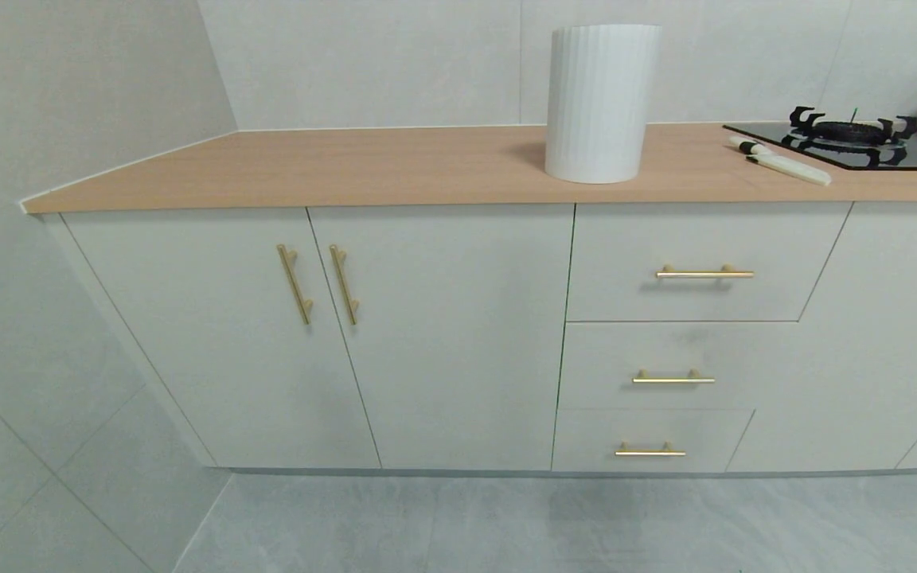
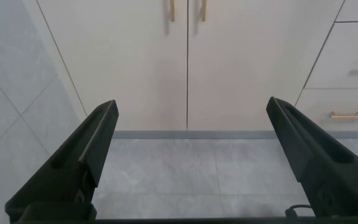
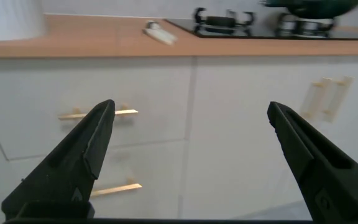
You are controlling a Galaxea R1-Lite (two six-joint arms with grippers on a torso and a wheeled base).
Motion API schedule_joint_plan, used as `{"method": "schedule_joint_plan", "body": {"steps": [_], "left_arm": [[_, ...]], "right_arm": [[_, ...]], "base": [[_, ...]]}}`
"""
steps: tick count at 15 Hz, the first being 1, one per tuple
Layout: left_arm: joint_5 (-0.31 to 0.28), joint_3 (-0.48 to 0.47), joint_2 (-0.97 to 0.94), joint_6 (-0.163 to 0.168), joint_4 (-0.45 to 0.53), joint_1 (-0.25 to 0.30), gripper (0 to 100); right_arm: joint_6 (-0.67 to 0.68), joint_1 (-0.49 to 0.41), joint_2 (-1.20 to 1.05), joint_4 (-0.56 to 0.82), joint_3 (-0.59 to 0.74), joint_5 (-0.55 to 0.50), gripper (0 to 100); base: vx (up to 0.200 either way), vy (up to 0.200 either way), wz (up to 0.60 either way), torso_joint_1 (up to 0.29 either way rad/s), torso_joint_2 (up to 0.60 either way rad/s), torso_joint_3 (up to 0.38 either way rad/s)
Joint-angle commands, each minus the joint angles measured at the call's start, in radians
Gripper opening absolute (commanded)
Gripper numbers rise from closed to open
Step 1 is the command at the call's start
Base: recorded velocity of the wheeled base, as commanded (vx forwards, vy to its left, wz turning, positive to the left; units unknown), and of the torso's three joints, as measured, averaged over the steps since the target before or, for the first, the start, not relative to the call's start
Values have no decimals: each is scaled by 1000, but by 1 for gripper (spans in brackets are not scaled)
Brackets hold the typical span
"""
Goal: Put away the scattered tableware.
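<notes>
Your left gripper [image 2: 191,104] sits nearest its camera, both dark fingers [image 2: 86,149] spread wide with nothing between them. It hangs low, close to the grey tiled floor [image 2: 166,180]. Facing it, well apart, are the double cabinet doors [image 2: 185,68], and their two brass handles [image 2: 171,9] stand higher than the tool. Your right gripper [image 3: 191,104] is likewise fully spread and holds nothing. It points at the drawer stack, with the top drawer handle [image 3: 98,114] straight ahead of its fingers and a second handle [image 3: 114,188] lower down. The tableware you are after lies well beyond both tools, on the wooden countertop [image 1: 347,167] above those drawers. It is a longer white utensil [image 1: 789,169] and a shorter white utensil [image 1: 749,146], lying close together. Both are just beside the edge of the black hob [image 1: 864,155] with its burner grate [image 1: 852,131]. From the right gripper they sit up and ahead, and neither tool touches them. Also on the counter, farther from the hob than the utensils, a tall white ribbed container [image 1: 598,103] stands upright, and it too is out of contact with either gripper.
</notes>
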Motion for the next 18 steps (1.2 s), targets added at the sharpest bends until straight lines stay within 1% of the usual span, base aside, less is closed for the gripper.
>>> {"method": "schedule_joint_plan", "body": {"steps": [1,2,3,5,6,7,8,10,11,12,13,14,15,18], "left_arm": [[0,0,0,0,0,1,100],[0,0,0,0,0,-1,100],[0,0,0,0,0,1,100],[0,0,0,0,0,1,100],[0,0,0,0,0,1,100],[0,0,0,0,0,1,100],[0,0,0,0,0,-1,100],[0,0,0,0,0,1,100],[0,0,0,0,0,1,100],[0,0,0,0,0,1,100],[0,0,0,0,0,1,100],[0,2,0,0,0,1,100],[0,0,0,0,0,1,100],[0,2,0,1,0,1,100]], "right_arm": [[-14,-3,-495,424,-21,-45,100],[-13,-8,-590,541,-24,-46,100],[-14,-47,-686,656,-30,-42,100],[-16,-95,-789,739,-30,-32,100],[-16,-95,-789,739,-30,-32,100],[-19,-116,-935,855,-15,11,100],[-11,-123,-956,890,25,67,100],[23,-123,-956,821,166,138,100],[33,-123,-956,808,213,205,100],[95,-124,-956,867,210,276,100],[135,-124,-956,903,213,324,100],[144,-124,-956,984,210,363,100],[155,-124,-955,1010,212,405,100],[162,-124,-955,1012,213,419,100]], "base": [[0,0,0,0,0,0],[0,0,0,0,0,0],[0,0,0,0,0,0],[0,0,0,0,0,0],[0,0,0,0,0,0],[0,0,0,0,0,0],[0,0,0,0,0,0],[0,0,0,0,0,0],[0,0,0,0,0,0],[0,0,0,0,0,0],[0,0,0,0,0,0],[0,0,0,0,0,0],[0,0,0,0,0,0],[0,0,0,0,0,0]]}}
